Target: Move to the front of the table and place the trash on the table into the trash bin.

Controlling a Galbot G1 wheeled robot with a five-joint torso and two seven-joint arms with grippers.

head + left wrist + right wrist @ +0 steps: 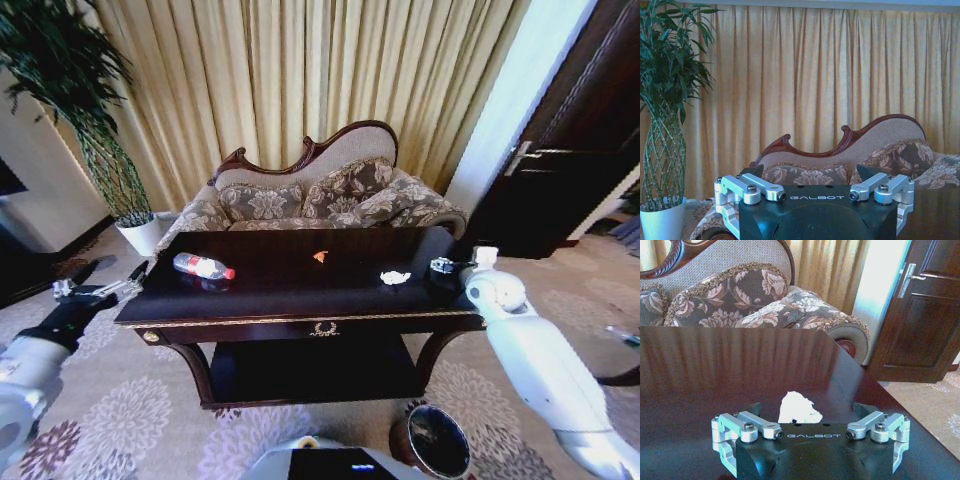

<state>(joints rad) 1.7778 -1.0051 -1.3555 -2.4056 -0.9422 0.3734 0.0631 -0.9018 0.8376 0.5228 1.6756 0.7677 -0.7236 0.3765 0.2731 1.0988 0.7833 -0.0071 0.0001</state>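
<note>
At the table's right edge the right gripper hovers low over the top with its fingers spread wide and nothing between them. The crumpled white paper lies straight ahead of it, just beyond the jaws and toward the table's middle, so this arm is much the nearer one to it. The paper is a small, loosely wadded lump with no clear long axis. Farther along, an orange scrap sits near the back edge at mid-table, and a clear bottle with a red label lies on its side by the left end, its length running along the table. The left gripper is off that left end, fingers apart, empty. The bin stands on the carpet before the table's front right corner.
</note>
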